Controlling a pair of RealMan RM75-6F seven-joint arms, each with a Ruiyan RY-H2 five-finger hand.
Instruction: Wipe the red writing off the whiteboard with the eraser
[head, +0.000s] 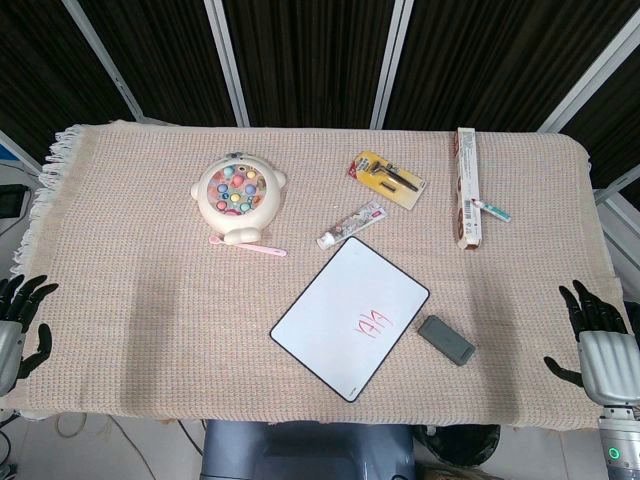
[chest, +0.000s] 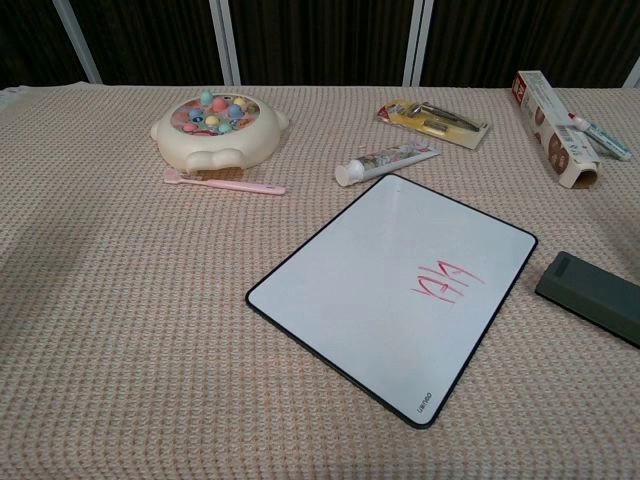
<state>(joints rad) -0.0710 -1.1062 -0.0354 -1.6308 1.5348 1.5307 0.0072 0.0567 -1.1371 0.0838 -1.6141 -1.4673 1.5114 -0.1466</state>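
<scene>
Nearby, toothpaste tube (head: 349, 226) close to the whiteboard (head: 335, 300), eraser (head: 446, 340) just beside; left hand (head: 22, 325) and right hand (head: 595, 345) released.

The whiteboard (head: 350, 318) lies flat and angled, red writing (head: 372, 323) near its right edge; the dark eraser (head: 446, 340) rests just beside it.

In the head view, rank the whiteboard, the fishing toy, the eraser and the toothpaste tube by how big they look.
Largest to smallest in the head view:
1. whiteboard
2. fishing toy
3. eraser and toothpaste tube: about alike. The tube looks slightly longer and the eraser wider, and the eraser lies nearer the camera, so I won't rank them.
</scene>
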